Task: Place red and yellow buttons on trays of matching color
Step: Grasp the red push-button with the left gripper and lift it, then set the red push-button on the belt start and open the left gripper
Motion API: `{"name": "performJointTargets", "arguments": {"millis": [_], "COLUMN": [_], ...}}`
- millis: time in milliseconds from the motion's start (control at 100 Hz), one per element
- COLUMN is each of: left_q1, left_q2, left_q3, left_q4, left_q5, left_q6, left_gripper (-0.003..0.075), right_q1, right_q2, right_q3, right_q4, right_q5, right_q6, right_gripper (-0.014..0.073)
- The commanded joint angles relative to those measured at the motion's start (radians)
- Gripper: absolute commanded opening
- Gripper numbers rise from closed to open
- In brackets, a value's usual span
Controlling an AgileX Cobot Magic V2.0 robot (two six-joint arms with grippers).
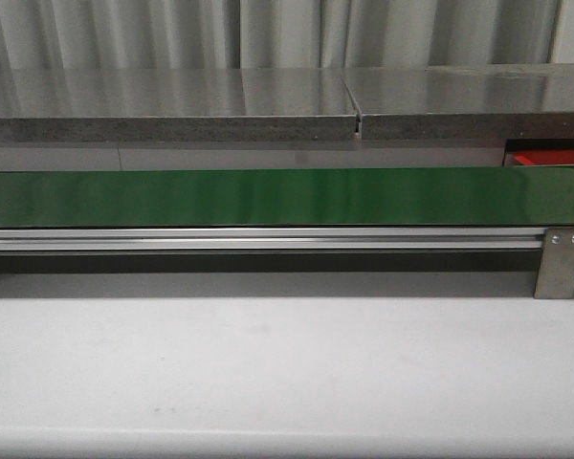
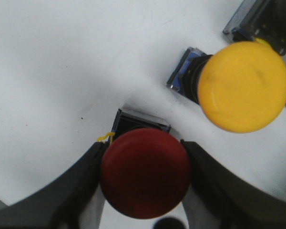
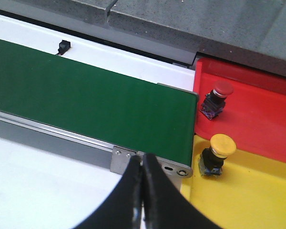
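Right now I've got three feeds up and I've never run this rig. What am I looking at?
It is a two-armed robot. The front camera shows a green conveyor belt behind a white table; no arms appear there. The left wrist camera looks down its left claw, whose fingers sit on either side of a red button, with a yellow button nearby. The right wrist camera shows the right claw shut and empty, with a red tray and yellow tray at the belt's end, each holding a matching button.
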Motion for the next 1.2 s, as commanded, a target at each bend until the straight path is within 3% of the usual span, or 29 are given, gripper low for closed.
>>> {"name": "performJointTargets", "arguments": {"millis": [0, 340, 740, 1100, 1190], "left_q1": [0.001, -0.101, -0.309, -0.332, -0.332], "left_q2": [-0.105, -0.292, -0.291, -0.213, -0.209], "left_q3": [-0.030, -0.030, -0.030, -0.030, -0.030], "left_q4": [-0.009, -0.016, -0.027, -0.077, -0.090], "left_q5": [-0.011, 0.016, 0.021, 0.044, 0.040], "left_q6": [-0.005, 0.025, 0.035, 0.059, 0.084], "left_gripper": [0.0258, 0.0258, 0.0258, 0.0265, 0.0316], "right_q1": [0.001, 0.001, 0.001, 0.001, 0.001], "right_q2": [-0.004, -0.004, -0.004, -0.004, -0.004], "right_q3": [-0.023, -0.023, -0.023, -0.023, -0.023], "right_q4": [0.017, 0.017, 0.017, 0.017, 0.017], "right_q5": [-0.066, -0.066, -0.066, -0.066, -0.066], "right_q6": [-0.006, -0.006, -0.006, -0.006, -0.006], "right_gripper": [-0.0067, -0.0067, -0.0067, -0.0067, -0.0067]}}
